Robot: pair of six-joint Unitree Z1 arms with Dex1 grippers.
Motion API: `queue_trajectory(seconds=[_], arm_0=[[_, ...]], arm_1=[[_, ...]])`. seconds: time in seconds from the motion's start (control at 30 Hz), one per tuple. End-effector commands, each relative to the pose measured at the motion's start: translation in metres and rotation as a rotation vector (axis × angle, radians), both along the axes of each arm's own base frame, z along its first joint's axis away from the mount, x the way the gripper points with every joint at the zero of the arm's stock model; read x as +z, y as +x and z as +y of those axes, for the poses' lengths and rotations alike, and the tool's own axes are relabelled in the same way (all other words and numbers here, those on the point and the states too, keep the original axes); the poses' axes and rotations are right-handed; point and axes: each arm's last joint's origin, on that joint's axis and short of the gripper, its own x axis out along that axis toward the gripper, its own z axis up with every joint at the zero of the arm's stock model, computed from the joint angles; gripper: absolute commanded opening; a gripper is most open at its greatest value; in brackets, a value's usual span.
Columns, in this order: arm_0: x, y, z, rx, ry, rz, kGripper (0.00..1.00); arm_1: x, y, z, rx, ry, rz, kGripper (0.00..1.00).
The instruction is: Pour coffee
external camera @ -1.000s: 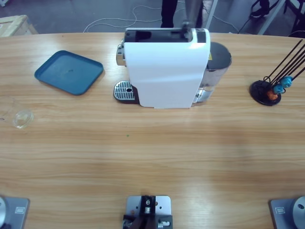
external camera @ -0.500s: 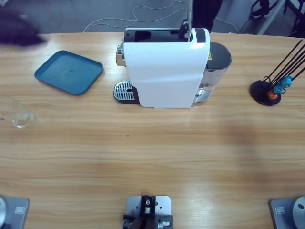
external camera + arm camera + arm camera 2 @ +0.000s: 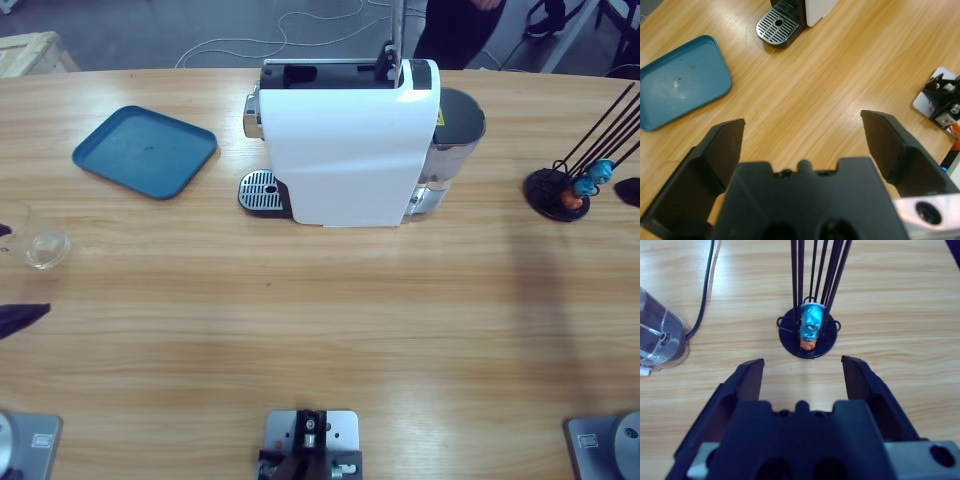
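Wooden table (image 3: 320,330), long, pale grain. White coffee machine (image 3: 350,150) upper centre of the high view, its round drip grate (image 3: 262,190) at its lower left corner and a clear water tank (image 3: 455,140) against its right side. Blue tray (image 3: 145,150) lies in the upper left, well apart from the machine. Clear glass (image 3: 42,247) stands at the far left edge, below the tray. Coffee: none sits in that glass.

Black capsule stand (image 3: 560,195) at the right edge, thin rods fanning upward. A person in dark clothes (image 3: 455,25) stands beyond the table's far side.

Left gripper (image 3: 802,122): jaws spread wide, nothing between them, bare wood beneath (tray and drip grate show in the upper left of its wrist view).

Right gripper (image 3: 802,361): jaws apart, holding nothing, pointed at the capsule stand near the frame's centre. A crumpled blue capsule (image 3: 811,322) sits among the rods with an orange one (image 3: 807,345) under it. Water tank at the left edge, and a black cable (image 3: 705,285) runs beside it.
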Motion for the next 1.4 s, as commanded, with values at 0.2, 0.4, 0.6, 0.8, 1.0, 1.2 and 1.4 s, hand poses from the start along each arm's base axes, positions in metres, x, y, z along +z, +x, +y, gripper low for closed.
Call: queue_trajectory(seconds=[0.2,0.4,0.6,0.8,1.0,1.2,1.4], arm_0=[[-0.017,-0.006,0.01,0.081,-0.135,-0.012,1.0],[-0.019,-0.018,0.026,0.095,-0.217,-0.052,1.0],[-0.02,-0.015,0.022,0.112,-0.225,-0.03,1.0],[-0.023,-0.013,0.019,0.112,-0.229,-0.032,1.0],[-0.023,-0.013,0.019,0.112,-0.227,-0.031,1.0],[-0.022,-0.012,0.019,0.112,-0.228,-0.031,1.0],[-0.023,-0.013,0.019,0.111,-0.228,-0.031,1.0]], arm_1=[[-0.038,0.03,-0.005,-0.042,0.011,0.057,0.674],[-0.05,0.042,-0.007,-0.05,0.03,0.065,0.641],[-0.056,0.049,-0.014,-0.071,0.048,0.063,0.543],[-0.061,0.054,-0.014,-0.056,0.065,0.064,0.365],[-0.067,0.062,-0.017,-0.066,0.077,0.067,0.321],[-0.067,0.066,-0.021,-0.075,0.091,0.053,0.221],[-0.063,0.064,-0.024,-0.075,0.091,0.025,0.059]])
